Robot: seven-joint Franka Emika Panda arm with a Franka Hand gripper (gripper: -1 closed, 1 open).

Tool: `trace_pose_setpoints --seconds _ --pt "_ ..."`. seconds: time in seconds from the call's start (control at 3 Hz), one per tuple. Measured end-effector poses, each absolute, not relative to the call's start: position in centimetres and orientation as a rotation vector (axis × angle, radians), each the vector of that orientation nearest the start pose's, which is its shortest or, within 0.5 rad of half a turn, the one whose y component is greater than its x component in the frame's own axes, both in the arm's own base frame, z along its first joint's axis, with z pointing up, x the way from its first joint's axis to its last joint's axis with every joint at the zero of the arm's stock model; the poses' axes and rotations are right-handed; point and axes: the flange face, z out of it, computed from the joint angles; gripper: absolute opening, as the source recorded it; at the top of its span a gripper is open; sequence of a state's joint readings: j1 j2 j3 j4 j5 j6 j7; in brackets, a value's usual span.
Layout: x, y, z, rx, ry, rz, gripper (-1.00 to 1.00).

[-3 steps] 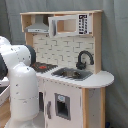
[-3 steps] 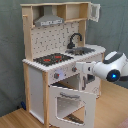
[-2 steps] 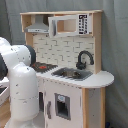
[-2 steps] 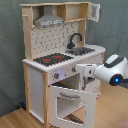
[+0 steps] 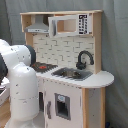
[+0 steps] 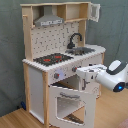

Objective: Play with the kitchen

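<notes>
**Kitchen with oven door ajar, arm at its front**

Kitchen (image 6: 50,75) fills the middle of both exterior views, a tall white and light-wood toy unit standing on a wooden floor (image 6: 15,117) before a grey curtain (image 6: 115,30). I take it as my landmark for everything else.

On its worktop I see the black hob (image 6: 52,59) with red rings, and beside that the grey sink (image 6: 85,50) with a black curved faucet (image 6: 75,39) rising behind it. Above the worktop runs the tile-patterned back (image 6: 52,37), and higher up sits the grey hood (image 6: 49,19). In the first exterior view a microwave-like cabinet (image 5: 70,25) is next to the hood. In the second exterior view a small upper cabinet door (image 6: 94,12) stands swung open at the top corner.

Below the hob, the windowed oven door (image 6: 67,102) hangs tilted outward, hinged at the bottom.

My arm (image 6: 112,77) reaches in from the second exterior view's right, its white body level with the kitchen's front panel. The gripper (image 6: 80,74) sits just in front of the panel above the oven door, near the knobs (image 6: 59,75). It is spread open; I cannot tell whether it touches anything.

In the first exterior view the arm's white links (image 5: 22,85) stand close against the kitchen's hob side, hiding part of the lower cabinet.
</notes>
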State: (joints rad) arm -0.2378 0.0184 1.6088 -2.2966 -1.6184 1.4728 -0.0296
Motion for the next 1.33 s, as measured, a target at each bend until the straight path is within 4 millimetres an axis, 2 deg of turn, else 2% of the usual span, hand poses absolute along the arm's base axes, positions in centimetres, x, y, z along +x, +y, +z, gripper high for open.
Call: trace_pose_setpoints --seconds 0.67,1.33 --pt "24.3 42.7 37.6 0.621 1.296 0.458 1.00" --pt "27.9 38.7 33.9 0.531 1.357 0.400 1.00"
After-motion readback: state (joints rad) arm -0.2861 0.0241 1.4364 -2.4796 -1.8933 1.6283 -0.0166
